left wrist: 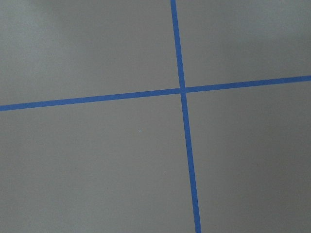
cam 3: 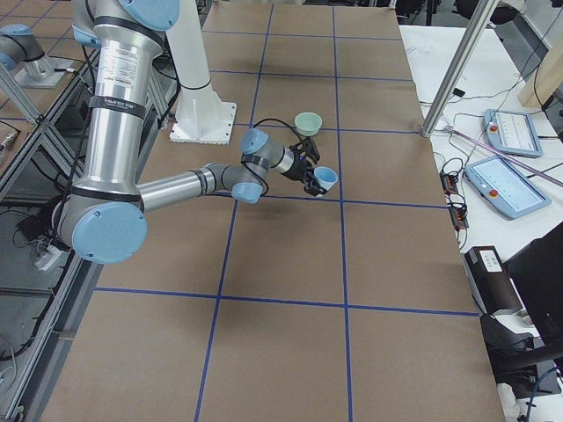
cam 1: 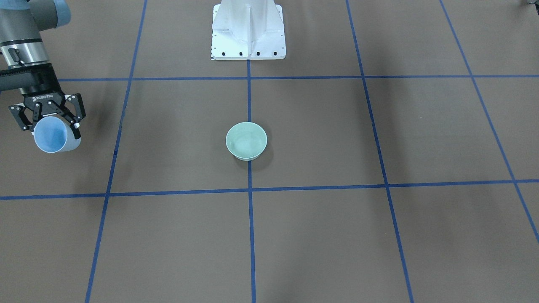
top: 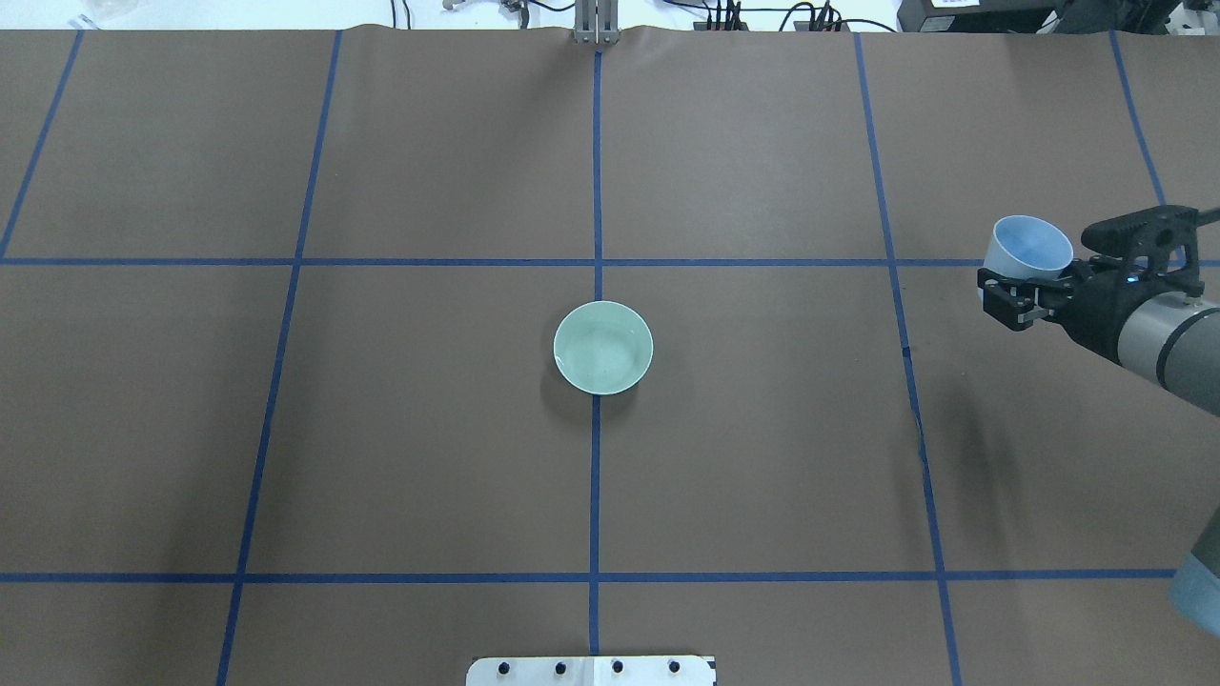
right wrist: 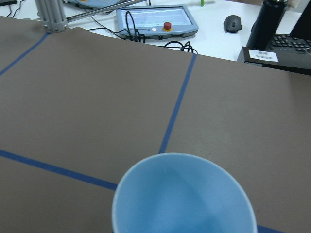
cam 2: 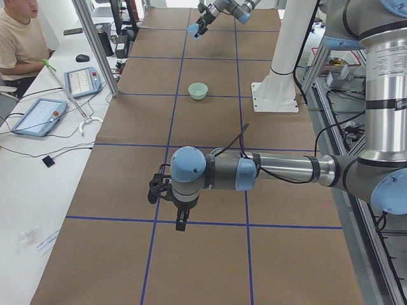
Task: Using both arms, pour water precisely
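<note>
My right gripper (cam 1: 52, 128) is shut on a pale blue cup (cam 1: 54, 135) and holds it above the table, far to one side of the bowl. The cup (top: 1027, 246) tilts clearly, mouth up. The right wrist view looks into the cup (right wrist: 184, 199); I cannot tell whether water is in it. A pale green bowl (cam 1: 246, 141) stands at the table's middle on a tape line (top: 603, 348). My left arm (cam 2: 280, 168) reaches high over the near end of the table. Its gripper (cam 2: 168, 202) is open. The left wrist view shows only brown table and blue tape.
The white pedestal (cam 1: 248, 31) stands at the robot side of the table. A person (cam 2: 19, 32) sits at a side bench with control tablets (cam 2: 35, 114) and cables. Aluminium posts (cam 2: 95, 44) rise along the table's far edge. Blue tape lines grid the brown surface.
</note>
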You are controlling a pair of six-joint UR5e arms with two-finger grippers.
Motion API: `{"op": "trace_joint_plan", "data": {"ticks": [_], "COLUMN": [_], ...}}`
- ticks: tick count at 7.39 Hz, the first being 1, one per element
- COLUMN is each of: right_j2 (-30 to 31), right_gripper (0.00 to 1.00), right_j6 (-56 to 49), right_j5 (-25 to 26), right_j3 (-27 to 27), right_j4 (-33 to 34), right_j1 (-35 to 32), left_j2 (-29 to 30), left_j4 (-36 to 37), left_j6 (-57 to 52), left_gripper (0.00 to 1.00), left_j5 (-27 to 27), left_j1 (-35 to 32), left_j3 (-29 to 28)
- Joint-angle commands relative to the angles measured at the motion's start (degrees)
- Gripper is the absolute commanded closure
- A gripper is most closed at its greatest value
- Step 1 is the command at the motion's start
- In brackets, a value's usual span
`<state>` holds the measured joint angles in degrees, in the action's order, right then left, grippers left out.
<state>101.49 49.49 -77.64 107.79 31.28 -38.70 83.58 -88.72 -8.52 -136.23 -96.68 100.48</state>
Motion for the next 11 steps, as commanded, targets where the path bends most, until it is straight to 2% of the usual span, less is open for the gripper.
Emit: {"op": "trace_joint_plan", "data": {"ticks": [1, 2, 3, 4, 5, 7, 8, 10, 11], "right_j2": [0.64, 0.2, 0.2, 0.11, -0.24, -0.33, -0.42, -0.42, -0.24], "right_gripper": [1.0, 1.0, 1.0, 0.93, 0.8, 0.18, 0.0, 0.0, 0.0], "right_j6": [1.75, 2.97, 2.98, 2.98, 2.98, 2.98, 3.07, 3.42, 3.16], "right_j5": [10.96, 16.33, 18.55, 19.53, 21.28, 23.06, 23.15, 23.59, 23.59], "right_j3": [-5.47, -8.44, -11.26, -13.98, -16.45, -17.7, -17.7, -17.35, -17.61], "right_j4": [-5.0, -8.48, -12.61, -15.69, -17.55, -18.54, -18.71, -19.32, -22.46], "right_j1": [4.48, 8.25, 10.12, 11.09, 11.88, 13.03, 13.12, 13.04, 12.95], "left_j2": [0.0, 0.0, 0.0, 0.0, 0.0, 0.0, 0.0, 0.0, 0.0], "left_j4": [-0.05, -0.05, 0.04, 0.04, 0.04, 0.04, 0.04, 0.04, -0.05], "left_j6": [0.0, 0.0, 0.0, 0.0, 0.0, 0.0, 0.0, 0.0, 0.0], "left_gripper": [0.0, 0.0, 0.0, 0.0, 0.0, 0.0, 0.0, 0.0, 0.0], "left_j5": [0.0, 0.0, 0.0, 0.0, 0.0, 0.0, 0.0, 0.0, 0.0], "left_j1": [0.0, 0.0, 0.09, 0.09, 0.09, 0.09, 0.09, 0.09, 0.09], "left_j3": [0.06, 0.06, -0.02, 0.06, -0.02, -0.02, -0.02, -0.02, -0.02]}}
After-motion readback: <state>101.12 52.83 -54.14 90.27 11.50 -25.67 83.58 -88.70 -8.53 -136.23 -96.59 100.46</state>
